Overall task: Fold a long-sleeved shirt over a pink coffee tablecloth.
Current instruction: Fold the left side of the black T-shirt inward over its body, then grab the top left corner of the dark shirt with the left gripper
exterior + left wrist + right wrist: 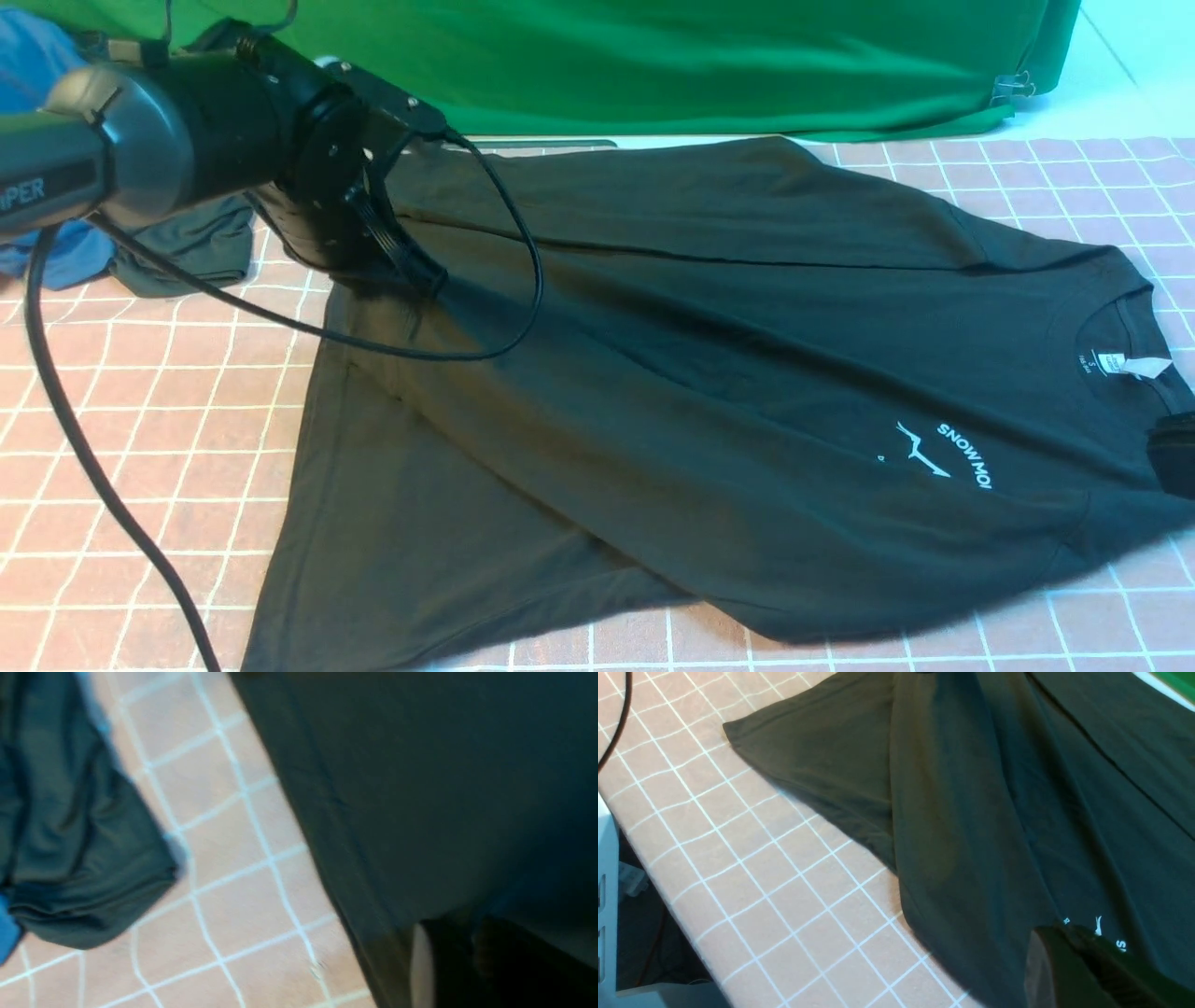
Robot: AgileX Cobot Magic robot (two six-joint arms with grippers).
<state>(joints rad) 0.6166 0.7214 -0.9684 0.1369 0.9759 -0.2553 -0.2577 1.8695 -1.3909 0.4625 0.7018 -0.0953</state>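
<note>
At ten o'clock a crumpled blue garment (37, 56) and a smaller dark grey-green garment (201, 247) lie on the dusty pink, white-gridded tablecloth (140, 420) covering the tabletop. A plain green cloth (700, 65) hangs along twelve o'clock. The left arm reaches in from nine o'clock with its wrist pitched down. Its left tool (411, 271) sits at the cuff of a sleeve folded over the large black long-sleeved shirt (709, 373), which spreads from the centre to three o'clock, collar and white print toward three. Blur hides whether those jaws pinch the fabric. The shirt looks light, limp and slippery, so it will likely sag between holds; hems, shoulder seams and collar rib should give the firmest purchase. At three o'clock only the tip of the right tool (1174, 459) shows, closed tight beside the collar and seemingly gripping shoulder fabric that tents off the tablecloth.
</note>
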